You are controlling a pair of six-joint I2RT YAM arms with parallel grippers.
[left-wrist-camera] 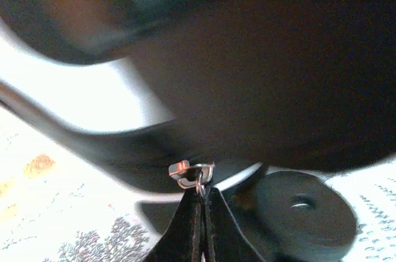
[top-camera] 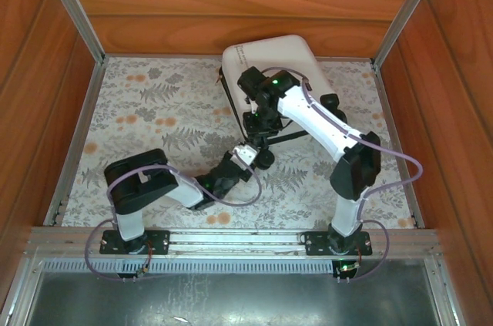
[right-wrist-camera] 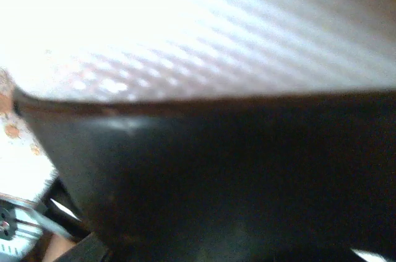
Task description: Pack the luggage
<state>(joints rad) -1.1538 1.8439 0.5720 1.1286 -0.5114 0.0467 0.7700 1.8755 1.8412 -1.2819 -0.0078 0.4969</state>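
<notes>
**Left jaws pinching the zipper pull; suitcase lid down, zipping in hand**

The left jaws are pressing together on the small metal zipper pull (left-wrist-camera: 193, 173). It is sitting just beside a black wheel (left-wrist-camera: 303, 211) at the near corner of the suitcase (top-camera: 273, 55).

Right jaws: in the wrist view the white shell and its black edge are crowding the lens. I cannot tell whether these jaws are spread or gripping. From above, the right arm (top-camera: 316, 114) is reaching over the suitcase's near side, and the left arm (top-camera: 185, 189) is stretching in low from the left.

The suitcase is lying flat toward the back of the table, right of centre, white shell up.

Progress, as a judgement: the lid is looking down over the base, so filling is probably done and closing the zipper is the current step. How much of the zipper track is already closed is hidden.

The table (top-camera: 154, 110) is wearing a pale floral covering. Wooden panels are enclosing it on three sides. Aluminium posts (top-camera: 77, 10) are standing at the back corners, and a metal rail (top-camera: 231, 240) is carrying the arm bases.
</notes>
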